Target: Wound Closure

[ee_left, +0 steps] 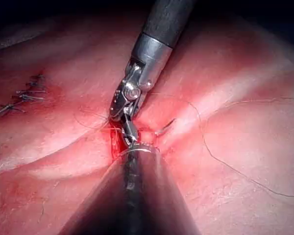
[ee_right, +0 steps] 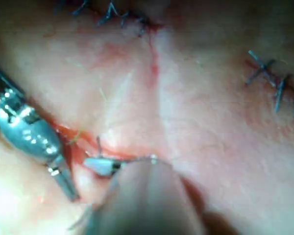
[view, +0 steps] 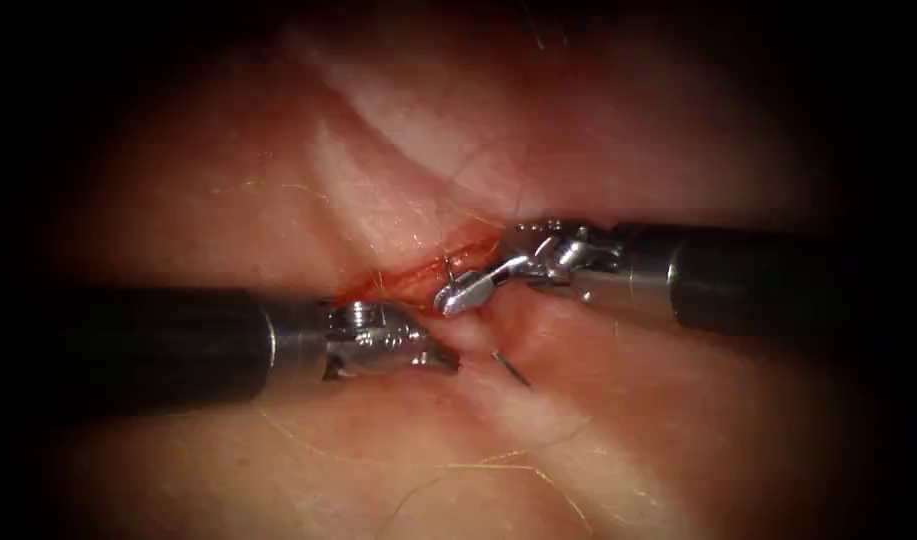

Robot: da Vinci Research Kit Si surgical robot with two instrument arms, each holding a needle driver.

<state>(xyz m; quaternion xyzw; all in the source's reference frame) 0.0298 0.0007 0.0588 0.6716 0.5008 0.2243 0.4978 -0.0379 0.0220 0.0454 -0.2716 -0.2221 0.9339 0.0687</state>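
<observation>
On the tissue (view: 228,200), the right gripper (view: 461,296) pinches the needle (view: 447,270); the left gripper (view: 433,358) rests pressed together.

Surgical training bench, lab-type setup, not a clinic. Evidence: pale pink slab of tissue (view: 278,180) with fat streaks, a short red cut (view: 418,275) in it, loose suture thread on the surface. Two slim metal-tipped robotic tools meet at the cut: left tool (view: 443,362), right tool (view: 456,298). Dark stitched lines (ee_right: 277,83) from other closures sit elsewhere on the slab. Dark vignette around the endoscope view.
</observation>
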